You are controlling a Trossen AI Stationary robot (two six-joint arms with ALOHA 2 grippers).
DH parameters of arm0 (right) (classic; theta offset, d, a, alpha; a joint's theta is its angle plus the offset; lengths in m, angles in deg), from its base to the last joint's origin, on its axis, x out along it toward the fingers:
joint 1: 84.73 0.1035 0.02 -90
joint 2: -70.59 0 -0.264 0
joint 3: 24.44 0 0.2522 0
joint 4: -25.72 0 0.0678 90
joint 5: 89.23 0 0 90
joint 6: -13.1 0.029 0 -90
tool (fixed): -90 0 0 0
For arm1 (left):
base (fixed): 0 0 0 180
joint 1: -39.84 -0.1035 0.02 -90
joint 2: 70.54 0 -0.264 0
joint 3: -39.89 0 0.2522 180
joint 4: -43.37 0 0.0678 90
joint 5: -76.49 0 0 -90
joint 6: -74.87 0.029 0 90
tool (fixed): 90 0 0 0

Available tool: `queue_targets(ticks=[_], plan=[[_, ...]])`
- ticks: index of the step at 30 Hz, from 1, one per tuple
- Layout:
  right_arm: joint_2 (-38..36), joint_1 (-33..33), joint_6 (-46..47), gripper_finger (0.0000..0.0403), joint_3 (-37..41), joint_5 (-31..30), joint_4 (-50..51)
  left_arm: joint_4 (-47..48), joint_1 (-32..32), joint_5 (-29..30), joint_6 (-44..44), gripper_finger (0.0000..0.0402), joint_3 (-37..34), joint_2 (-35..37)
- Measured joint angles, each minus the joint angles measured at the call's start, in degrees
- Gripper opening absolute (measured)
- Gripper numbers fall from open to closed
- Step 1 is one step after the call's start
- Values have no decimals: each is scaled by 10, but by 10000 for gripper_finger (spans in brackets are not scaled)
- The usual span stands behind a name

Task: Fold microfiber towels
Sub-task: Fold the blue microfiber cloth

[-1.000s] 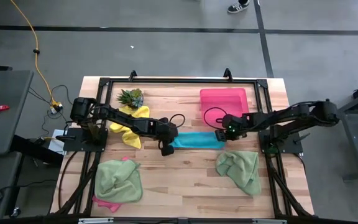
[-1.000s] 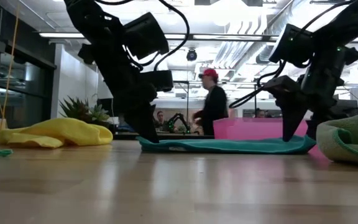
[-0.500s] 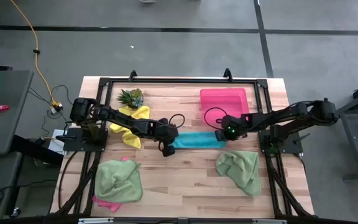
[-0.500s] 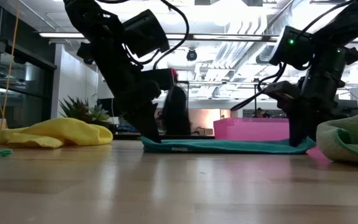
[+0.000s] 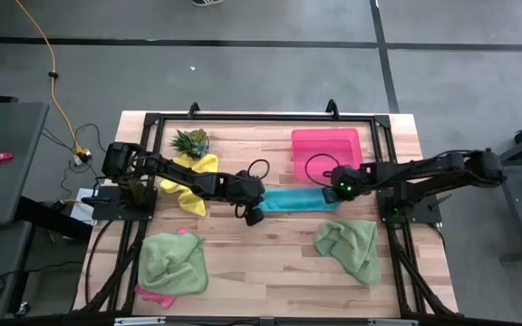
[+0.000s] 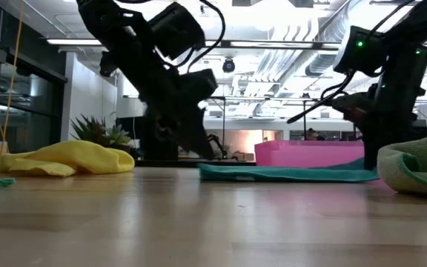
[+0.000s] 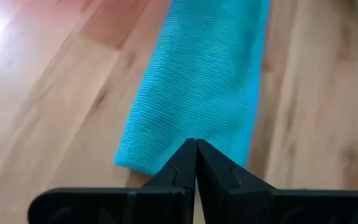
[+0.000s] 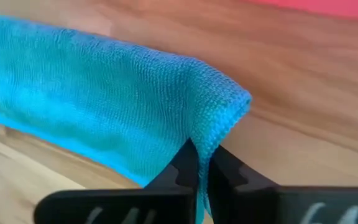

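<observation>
**A:** Big change from a second ago — the right gripper (image 5: pixel 337 196) was standing over the end of the teal towel (image 5: pixel 299 199) with its fingers apart, and now they've snapped together on that end. In the right wrist view you can see the folded corner of the cloth caught between the two dark fingers (image 8: pixel 185 163).

**B:** And the whole strip has slid toward the right arm's side. From overhead its near end used to sit under the left gripper (image 5: pixel 253 216); now that end lies just beside it, and the right wrist has drawn back toward its own base.

**A:** What about the left fingers?

**B:** Pressed tip to tip, same as before — the left wrist view shows them meeting right at the towel's short edge, and I can't tell if any cloth is pinched there. In the low view the left arm leans further over than it did.

**A:** So where's the teal towel sitting?

**B:** Mid-table, a long narrow folded strip flat on the wooden table (image 5: pixel 270 263), just in front of the pink tray (image 5: pixel 325 149). The yellow towel (image 5: pixel 190 181) is bunched by the small plant (image 5: pixel 190 140), a light green towel (image 5: pixel 172 263) lies over a pink towel (image 5: pixel 155 295) at the near left corner, and another light green towel (image 5: pixel 349 245) is crumpled at the near right.
</observation>
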State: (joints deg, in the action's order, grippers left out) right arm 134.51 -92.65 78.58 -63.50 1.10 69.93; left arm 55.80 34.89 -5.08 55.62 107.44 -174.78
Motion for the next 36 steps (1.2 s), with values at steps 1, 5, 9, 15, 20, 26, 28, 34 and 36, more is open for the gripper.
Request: queue_targets(ticks=[1,5,9,15,20,26,28,34,36], plan=[[-14,0,-1,2,0,2,21,3,0,-8,7,0,7,0],[-61,1,0,1,0,11,98,55,0,-33,78,0,50,7],[-98,1,5,1,-1,24,111,105,0,-32,141,0,77,26],[-110,1,0,0,-50,29,104,135,-7,10,185,0,67,42],[-95,10,5,0,-65,38,74,92,-19,14,158,0,12,33],[-57,29,31,0,-66,42,2,38,-23,9,139,0,-30,11],[-44,35,35,0,-66,42,-28,22,-23,5,143,0,-31,-5],[1,52,53,0,-66,45,-97,0,-28,-27,140,0,-30,-26],[9,56,57,0,-66,43,-110,2,-25,-27,139,0,-30,-28]])
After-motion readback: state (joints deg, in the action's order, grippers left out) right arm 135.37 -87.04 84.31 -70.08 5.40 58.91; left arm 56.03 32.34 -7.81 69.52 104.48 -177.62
